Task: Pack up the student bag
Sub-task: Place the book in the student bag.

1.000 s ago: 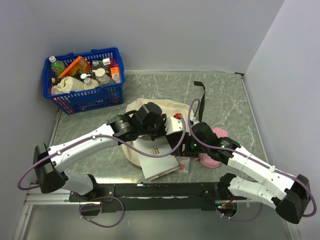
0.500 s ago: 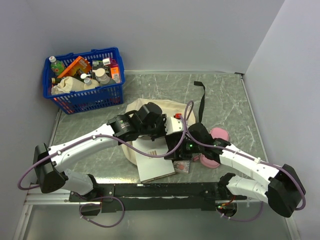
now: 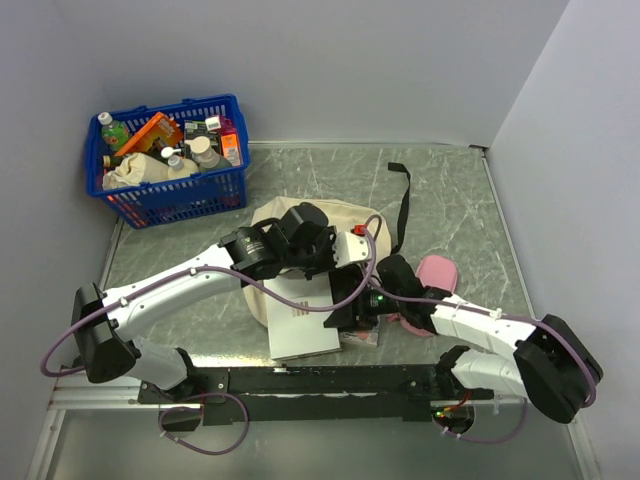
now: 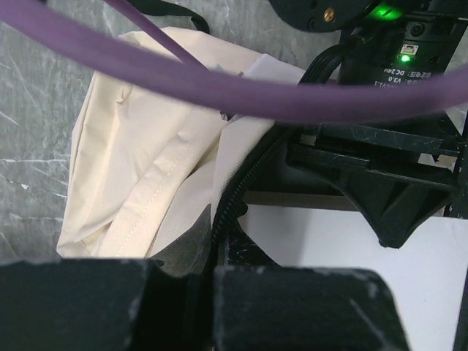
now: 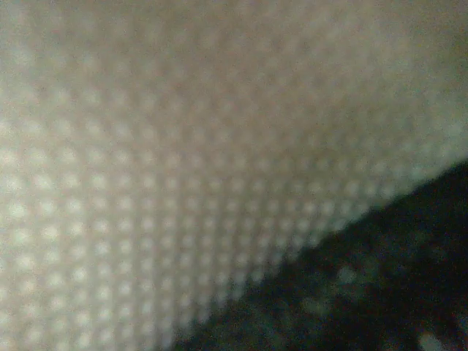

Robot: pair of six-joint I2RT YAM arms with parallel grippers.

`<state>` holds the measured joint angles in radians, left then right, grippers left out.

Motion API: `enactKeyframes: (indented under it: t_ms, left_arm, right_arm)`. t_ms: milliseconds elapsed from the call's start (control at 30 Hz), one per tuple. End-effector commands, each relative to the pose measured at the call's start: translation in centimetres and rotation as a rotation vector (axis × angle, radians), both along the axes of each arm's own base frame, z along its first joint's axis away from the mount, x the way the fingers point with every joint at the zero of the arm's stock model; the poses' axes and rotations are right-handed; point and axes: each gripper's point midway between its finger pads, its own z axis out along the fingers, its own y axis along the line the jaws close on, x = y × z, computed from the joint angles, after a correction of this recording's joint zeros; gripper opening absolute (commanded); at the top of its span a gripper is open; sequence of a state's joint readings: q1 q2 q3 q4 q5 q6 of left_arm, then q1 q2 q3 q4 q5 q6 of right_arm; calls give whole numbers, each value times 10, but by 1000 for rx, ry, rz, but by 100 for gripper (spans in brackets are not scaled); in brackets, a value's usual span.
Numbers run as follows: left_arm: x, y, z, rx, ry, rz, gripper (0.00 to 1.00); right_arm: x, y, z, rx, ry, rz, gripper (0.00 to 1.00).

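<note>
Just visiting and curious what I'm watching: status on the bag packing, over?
Left gripper shut at student bag edge. Right gripper down at white book, jaws hidden. Book mostly outside the bag. Both arms crowd over the bag.

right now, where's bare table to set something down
Bare table between the strap and the right wall, and between the basket and the left arm. Crowded near the middle: bag, book, pouch and right arm.

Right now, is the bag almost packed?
Not yet. Done: nothing visibly packed. In hand: the left gripper pinches the bag at its edge, and the right gripper is at the book, which lies mostly outside the bag. Still to do: the book must go in; the pouch sits on the table.
</note>
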<state>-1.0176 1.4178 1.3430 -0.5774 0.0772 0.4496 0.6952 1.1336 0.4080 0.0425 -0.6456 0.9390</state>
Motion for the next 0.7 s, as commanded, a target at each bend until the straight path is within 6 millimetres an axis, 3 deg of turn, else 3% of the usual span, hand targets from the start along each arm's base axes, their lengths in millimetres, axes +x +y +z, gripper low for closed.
enactKeyframes:
  t_ms: [0,67,167,300,367,500,600,667]
  left_arm:
    - [1,-18,50,-140,-69,-28,1]
    - [1,-18,49,-138,-72,-28,1]
    - [2,-18,50,-138,-79,-30,1]
    - [2,-20,54,-146,-84,-38,1]
    - [3,-22,63,-163,-98,-41,1]
    - [4,-27,104,-236,-133,-41,1]
    - [-1,-29,124,-282,-116,-52,1]
    - [-9,-27,124,-286,-84,-67,1]
  right_arm:
    - [21,3,34,132,-77,-109,23]
    - [24,-4,47,165,-82,-175,13]
    - [24,-15,47,177,-31,-280,7]
    - [21,-19,45,248,74,-364,5]
    - [19,-16,41,266,171,-387,2]
    - [24,-13,44,239,224,-423,0]
    - [41,-16,57,235,178,-503,0]
    - [56,-18,70,252,123,-557,0]
